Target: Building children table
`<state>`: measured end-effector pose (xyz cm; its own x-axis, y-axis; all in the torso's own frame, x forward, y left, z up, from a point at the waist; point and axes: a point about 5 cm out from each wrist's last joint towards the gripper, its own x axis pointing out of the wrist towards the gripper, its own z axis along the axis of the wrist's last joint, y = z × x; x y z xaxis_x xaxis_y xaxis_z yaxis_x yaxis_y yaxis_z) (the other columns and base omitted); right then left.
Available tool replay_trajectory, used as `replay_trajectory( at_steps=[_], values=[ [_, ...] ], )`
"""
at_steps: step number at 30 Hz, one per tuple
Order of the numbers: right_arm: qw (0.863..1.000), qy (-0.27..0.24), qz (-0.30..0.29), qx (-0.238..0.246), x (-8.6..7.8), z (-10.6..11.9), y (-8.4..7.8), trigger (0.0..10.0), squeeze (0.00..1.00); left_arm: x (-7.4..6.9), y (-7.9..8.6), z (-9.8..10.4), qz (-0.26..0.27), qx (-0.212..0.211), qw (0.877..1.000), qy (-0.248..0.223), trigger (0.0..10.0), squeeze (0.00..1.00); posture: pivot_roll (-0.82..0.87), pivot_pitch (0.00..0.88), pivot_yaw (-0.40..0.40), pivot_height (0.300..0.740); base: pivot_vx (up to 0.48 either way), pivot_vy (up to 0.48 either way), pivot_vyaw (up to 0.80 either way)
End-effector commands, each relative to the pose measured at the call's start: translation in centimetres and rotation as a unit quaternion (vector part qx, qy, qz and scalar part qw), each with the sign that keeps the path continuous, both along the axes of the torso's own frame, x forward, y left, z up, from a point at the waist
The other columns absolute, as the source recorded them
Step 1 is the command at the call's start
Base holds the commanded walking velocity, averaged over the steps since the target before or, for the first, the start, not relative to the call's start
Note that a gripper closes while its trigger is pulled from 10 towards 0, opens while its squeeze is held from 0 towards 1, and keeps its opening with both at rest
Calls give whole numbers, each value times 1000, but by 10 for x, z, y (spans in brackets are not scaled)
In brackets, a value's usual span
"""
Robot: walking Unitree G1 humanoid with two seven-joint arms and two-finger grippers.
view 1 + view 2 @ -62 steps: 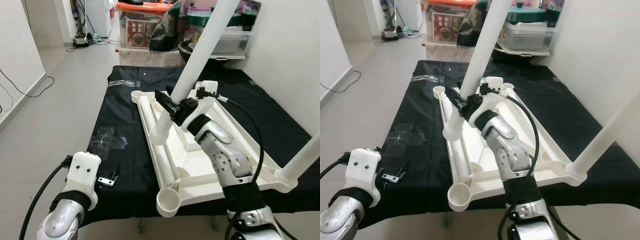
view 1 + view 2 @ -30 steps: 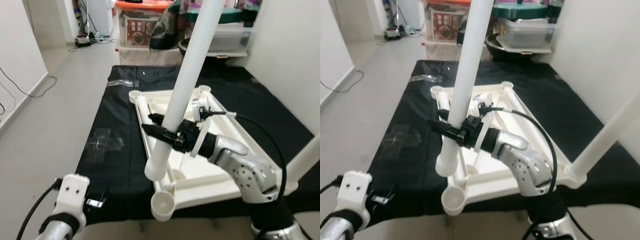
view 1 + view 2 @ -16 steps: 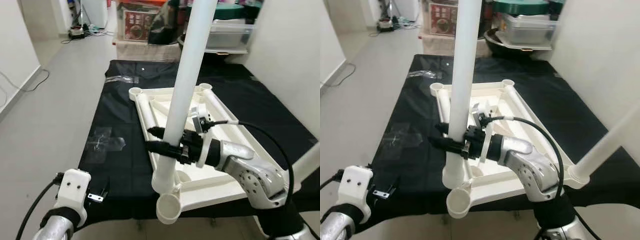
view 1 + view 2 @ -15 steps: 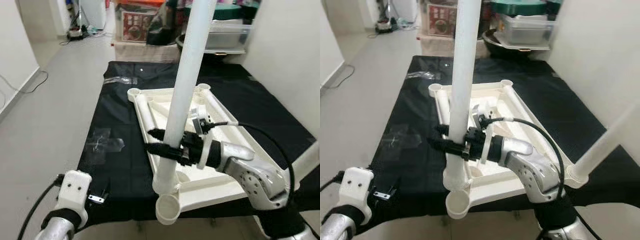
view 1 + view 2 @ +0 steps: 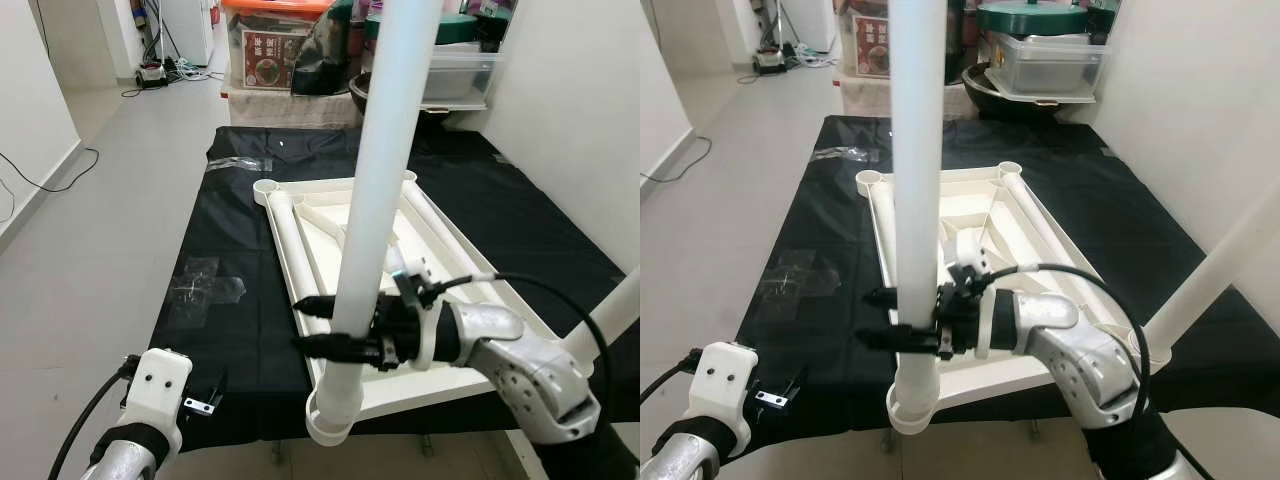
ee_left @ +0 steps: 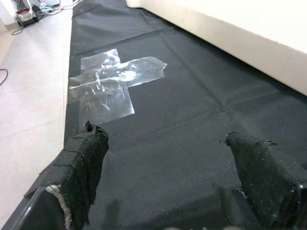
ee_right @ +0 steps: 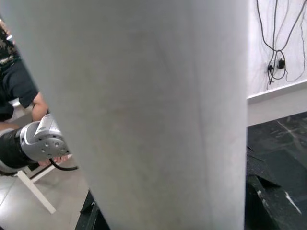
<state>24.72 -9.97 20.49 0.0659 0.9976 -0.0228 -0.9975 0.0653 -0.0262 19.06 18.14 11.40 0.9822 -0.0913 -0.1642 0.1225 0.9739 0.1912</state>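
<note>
Right gripper (image 5: 322, 322) was clamped on the white table leg (image 5: 375, 200), black fingers (image 5: 880, 295) closed around the tube low down, just above its foot. Leg stood near upright, a plain smooth white round tube, its lower end at the mouth of the near-left corner socket (image 5: 328, 428) of the tabletop (image 5: 440, 240). The tabletop was white plastic, lying upside down on the black cloth (image 5: 240, 230), ribbed underside up, round sockets at the corners. A second white leg (image 5: 610, 320) already stood tilted in the near-right corner.

Left gripper (image 6: 168, 167) rested on the cloth's near-left edge, fingers spread wide, holding nothing. A clear tape patch (image 6: 108, 86) lay on the cloth just ahead of it. Storage boxes (image 5: 290, 50) sat at the far end.
</note>
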Motion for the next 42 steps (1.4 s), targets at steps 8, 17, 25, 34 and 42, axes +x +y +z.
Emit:
replay_trajectory(
  at_steps=[8,17,25,34,42],
  values=[
    [999,-28,-7,-24,6,-12,10,10000,0,1,1,-4,1,-1,1000,4,10000,0,122,0,-64,740,0,0,0],
    [998,-36,9,-42,5,-17,10,10000,0,1,0,-6,0,-4,1000,6,10000,0,124,0,-66,740,0,0,0],
    [999,-41,-1,-33,3,-21,16,10000,0,-1,0,-8,4,-5,1000,11,10000,0,131,0,-69,740,0,0,0],
    [965,-41,-260,-22,50,-40,19,10000,0,-2,2,-11,13,-3,1000,17,10000,0,137,0,-73,740,0,0,0],
    [959,-24,-280,-33,48,-53,14,10000,0,-2,2,-15,12,-1,1000,23,10000,0,126,0,-69,740,0,0,0]
  ],
)
